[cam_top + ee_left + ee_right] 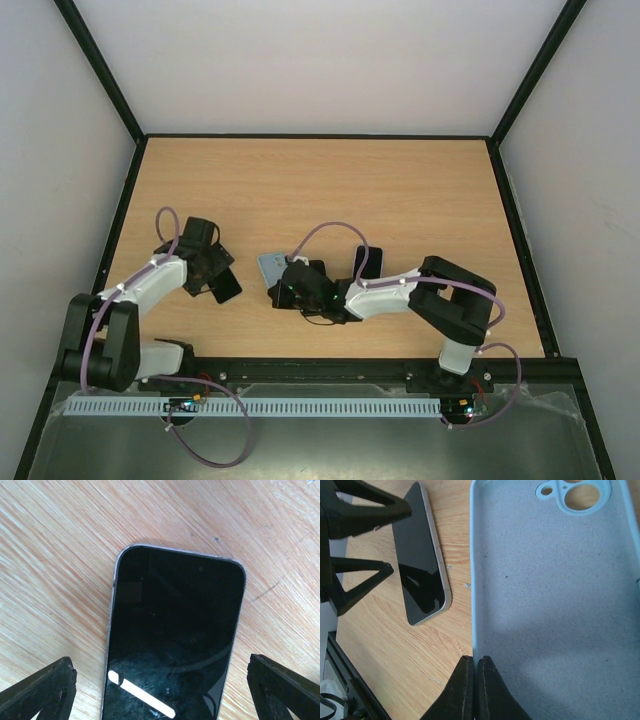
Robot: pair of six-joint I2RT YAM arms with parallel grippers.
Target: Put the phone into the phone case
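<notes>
A light wooden table (330,180) seen from above, with two robot arms reaching in from its near edge. On the left, the left gripper (210,270) hangs low over a phone (172,640), which lies flat on the wood with its black screen up. The claw is spread wide, one black finger on either side of the phone's lower part, neither touching it.

Just to the right, near the middle of the table, lies a light blue phone case (555,605). Its open side faces up, showing the grey lining and camera cut-out, with nothing inside. Phone and case lie side by side with a strip of bare wood between them.

The right gripper (473,680) has its claw closed tight at the case's long rim nearest the phone. One finger is outside and one inside, so it appears to pinch the wall.

Further right sits a dark flat object (367,262), too small to identify.

The task looks to be at an early stage. The case seems steadied, but the phone is not yet grasped. Lifting it, carrying it across and pressing it in all remain.
</notes>
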